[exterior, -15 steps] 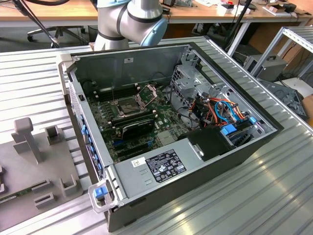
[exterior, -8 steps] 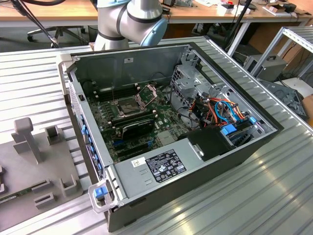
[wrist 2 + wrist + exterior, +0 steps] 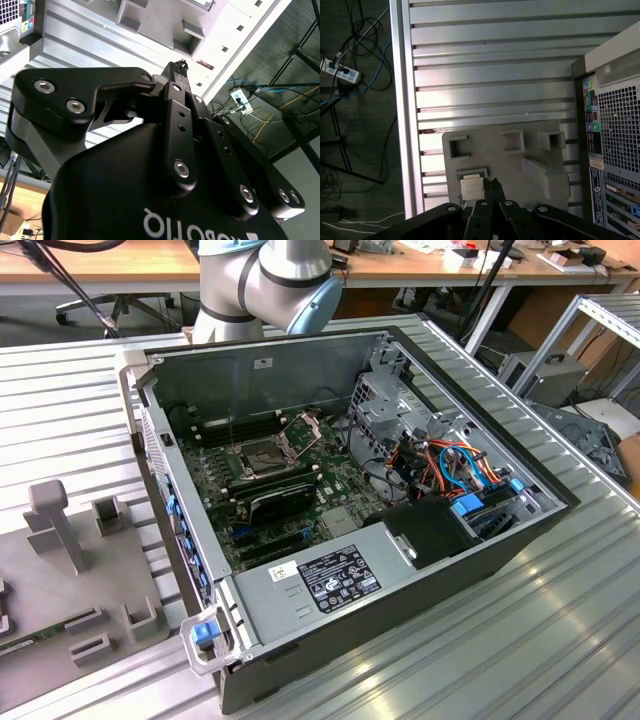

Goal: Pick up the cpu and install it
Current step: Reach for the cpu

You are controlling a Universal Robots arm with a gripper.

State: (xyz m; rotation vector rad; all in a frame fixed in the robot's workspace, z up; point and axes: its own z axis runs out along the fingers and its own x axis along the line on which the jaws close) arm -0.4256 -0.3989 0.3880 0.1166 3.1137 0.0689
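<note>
Cpu (image 3: pixel 471 189): pale silver-grey. Tray (image 3: pixel 530 150) under it: plain matte grey. Table (image 3: pixel 495 75): silver w/ parallel ribbed stripes. Gripper (image 3: pixel 492 183): black, white lettering. Motherboard (image 3: pixel 345 480): green. PC case (image 3: pixel 400 640): dark grey, w/ blue latch (image 3: pixel 204 632) and orange & blue cables (image 3: pixel 455 462).

Open computer case (image 3: pixel 400 625) and grey parts holder (image 3: pixel 120 560) on ribbed metal table (image 3: pixel 480 670)

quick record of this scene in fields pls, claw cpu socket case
claw: shut, holding nothing, well above the cpu
cpu: flat in a recess of the grey tray, not yet picked up
socket: on the green motherboard, metal frame hinged up
computer case: side open, lying on the slatted table
</note>
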